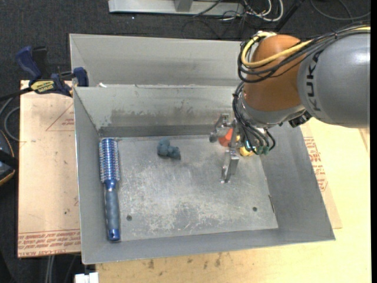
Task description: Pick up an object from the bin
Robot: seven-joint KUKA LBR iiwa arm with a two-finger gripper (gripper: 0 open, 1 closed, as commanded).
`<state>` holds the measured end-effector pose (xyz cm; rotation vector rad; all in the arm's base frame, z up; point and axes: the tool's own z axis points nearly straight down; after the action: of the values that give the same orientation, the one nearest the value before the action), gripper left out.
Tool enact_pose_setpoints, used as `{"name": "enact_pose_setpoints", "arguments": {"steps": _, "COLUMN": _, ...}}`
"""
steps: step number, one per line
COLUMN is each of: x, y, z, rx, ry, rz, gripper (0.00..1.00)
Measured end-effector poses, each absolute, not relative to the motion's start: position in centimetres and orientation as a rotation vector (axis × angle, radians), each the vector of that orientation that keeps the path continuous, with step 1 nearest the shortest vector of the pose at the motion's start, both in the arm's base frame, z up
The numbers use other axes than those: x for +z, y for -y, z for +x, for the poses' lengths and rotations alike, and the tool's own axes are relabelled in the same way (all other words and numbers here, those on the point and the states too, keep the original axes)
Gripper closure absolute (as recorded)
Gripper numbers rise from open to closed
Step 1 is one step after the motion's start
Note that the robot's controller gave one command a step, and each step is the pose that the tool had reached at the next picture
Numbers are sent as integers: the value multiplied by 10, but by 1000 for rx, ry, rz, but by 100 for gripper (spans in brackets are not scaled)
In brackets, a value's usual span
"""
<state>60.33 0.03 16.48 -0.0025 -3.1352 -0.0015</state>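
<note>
The end effector (227,171) hangs far right of the blue hairbrush (109,184), with a small grey-blue lump (168,150) roughly between them. I cannot tell whether it is apart or together.

In the bin (194,208), a hairbrush (109,184) lies along the left wall, head toward the back, handle toward the front; a small lumpy object (168,150) sits near the back wall, left of centre, well apart from the hairbrush; the gripper (227,171) hangs right of centre over a red-orange and yellow object, to the right of the small lumpy object and apart from it; the arm (330,81) comes in over the right wall, above the back right corner.
</note>
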Motion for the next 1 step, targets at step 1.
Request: {"name": "enact_pose_setpoints", "arguments": {"steps": 1, "x": 162, "y": 0, "z": 656, "rx": -1, "ry": 3144, "rz": 160, "gripper": 0}}
